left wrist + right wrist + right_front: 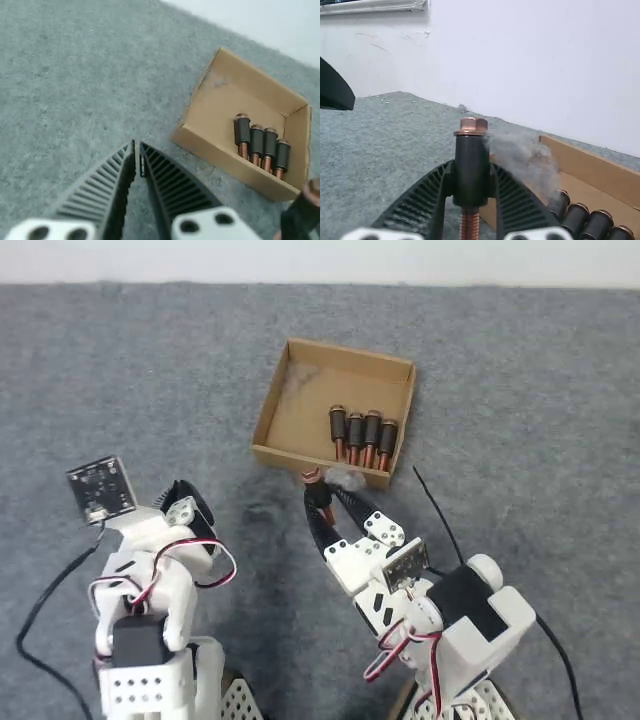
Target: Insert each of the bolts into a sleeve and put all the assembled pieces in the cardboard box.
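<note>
My right gripper (325, 502) (471, 176) is shut on an assembled piece (317, 490) (471, 150), a black sleeve with a copper bolt through it, held upright just in front of the cardboard box's near wall (320, 465). The open cardboard box (220, 105) (600, 172) holds several more assembled pieces (361, 436) (261, 145) (585, 215) lying side by side along one wall. My left gripper (185, 510) (137, 152) hovers over bare carpet to the left of the box, fingers shut with nothing between them.
Grey carpet (520, 370) covers the whole table. A tuft of grey fluff (522, 155) (345, 478) clings near the held piece at the box wall. A black cable (440, 520) trails to the right arm. Free carpet lies left and right of the box.
</note>
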You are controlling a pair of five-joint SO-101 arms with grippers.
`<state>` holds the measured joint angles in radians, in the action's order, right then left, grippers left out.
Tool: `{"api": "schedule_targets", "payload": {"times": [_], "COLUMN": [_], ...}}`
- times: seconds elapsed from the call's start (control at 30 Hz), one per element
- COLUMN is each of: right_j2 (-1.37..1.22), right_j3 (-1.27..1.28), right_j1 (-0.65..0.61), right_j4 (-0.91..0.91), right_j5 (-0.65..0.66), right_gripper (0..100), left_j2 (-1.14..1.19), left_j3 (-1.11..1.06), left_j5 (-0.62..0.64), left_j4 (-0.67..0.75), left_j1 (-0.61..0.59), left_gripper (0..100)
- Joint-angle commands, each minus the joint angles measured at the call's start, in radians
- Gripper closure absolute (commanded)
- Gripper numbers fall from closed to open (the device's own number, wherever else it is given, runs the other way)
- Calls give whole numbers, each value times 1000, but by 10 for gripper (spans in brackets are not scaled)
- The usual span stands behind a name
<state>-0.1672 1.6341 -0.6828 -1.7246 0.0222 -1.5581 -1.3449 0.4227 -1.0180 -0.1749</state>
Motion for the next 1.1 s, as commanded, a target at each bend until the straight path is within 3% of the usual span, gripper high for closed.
{"api": "schedule_targets", "payload": {"times": [0.0, 0.4, 0.63, 0.93, 1.07], "right_j2": [12, 12, 12, 12, 18], "right_j3": [23, 23, 17, -84, -190], "right_j1": [42, 51, 53, 157, 205], "right_j4": [-18, -18, 19, 27, 113], "right_j5": [15, 14, 17, 14, 15], "right_gripper": [991, 991, 991, 991, 991], "left_j2": [-21, -21, -21, -21, -21], "left_j3": [-12, -231, -323, -348, -348], "left_j5": [2, -118, -196, -249, -256], "left_j4": [29, 230, 287, 295, 275], "left_j1": [-11, -161, -170, -170, -170], "left_gripper": [989, 989, 989, 989, 989]}}
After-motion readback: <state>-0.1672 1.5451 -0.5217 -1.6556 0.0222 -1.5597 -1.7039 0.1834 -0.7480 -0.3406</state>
